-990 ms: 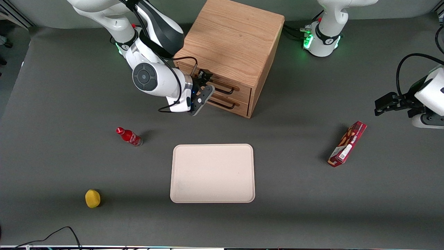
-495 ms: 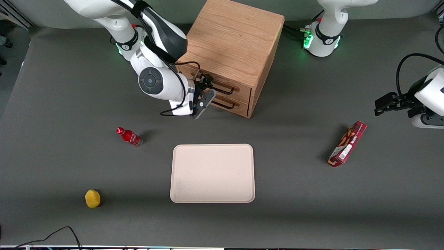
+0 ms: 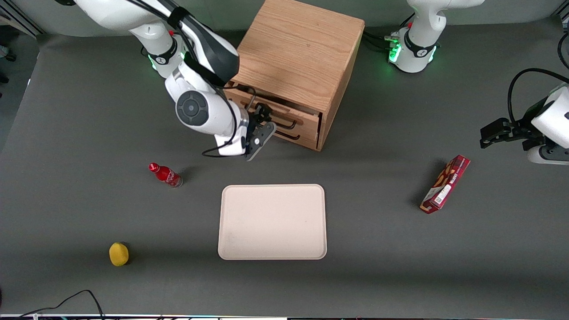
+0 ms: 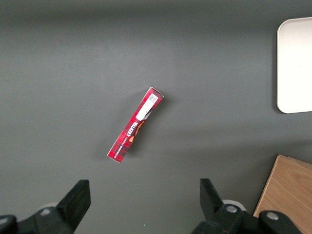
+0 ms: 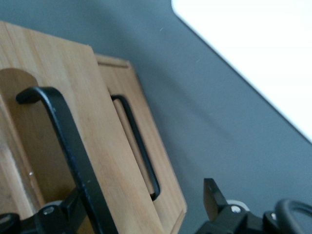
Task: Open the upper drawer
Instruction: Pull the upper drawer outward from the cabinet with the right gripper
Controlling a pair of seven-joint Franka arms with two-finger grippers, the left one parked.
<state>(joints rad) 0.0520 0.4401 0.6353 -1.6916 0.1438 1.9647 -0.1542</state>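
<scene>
Now the open tool is hooked on the black bar handle of the upper drawer, which juts slightly from the oak cabinet, above the lower drawer.

Light oak upper drawer (black-handled); black hand; red bottle.

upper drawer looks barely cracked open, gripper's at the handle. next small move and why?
Probably keep pulling straight out toward the front camera. The upper drawer stands only slightly proud of the cabinet, its front ahead of the lower drawer. The gripper is at the black bar handle, one finger beside it, so the hook seems set.
</scene>
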